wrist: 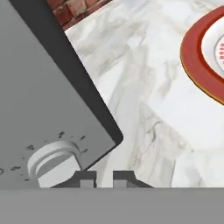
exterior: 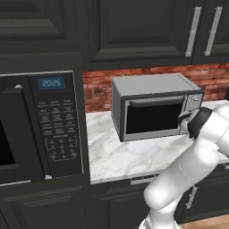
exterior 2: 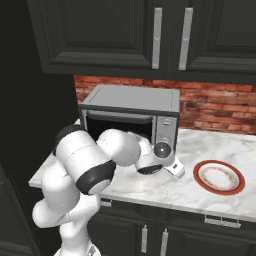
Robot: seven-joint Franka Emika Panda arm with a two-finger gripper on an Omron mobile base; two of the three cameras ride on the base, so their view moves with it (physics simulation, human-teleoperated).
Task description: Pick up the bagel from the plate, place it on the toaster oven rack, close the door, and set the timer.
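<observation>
Gleaming marble counter (exterior 2: 210, 150) beneath red brick wall (exterior 2: 215, 105), dark cabinets (exterior 2: 100, 35).

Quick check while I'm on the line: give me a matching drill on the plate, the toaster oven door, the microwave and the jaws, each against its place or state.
Things:
1. plate
2. toaster oven door
3. microwave
4. jaws of the gripper

Place or state:
A. built into the dark cabinet, clock lit
B. on the marble counter, right of the toaster oven, no bagel on it
C. nearly together, beside a round knob
D. closed, dark window facing out

Pairs: 1-B, 2-D, 3-A, 4-C
</observation>
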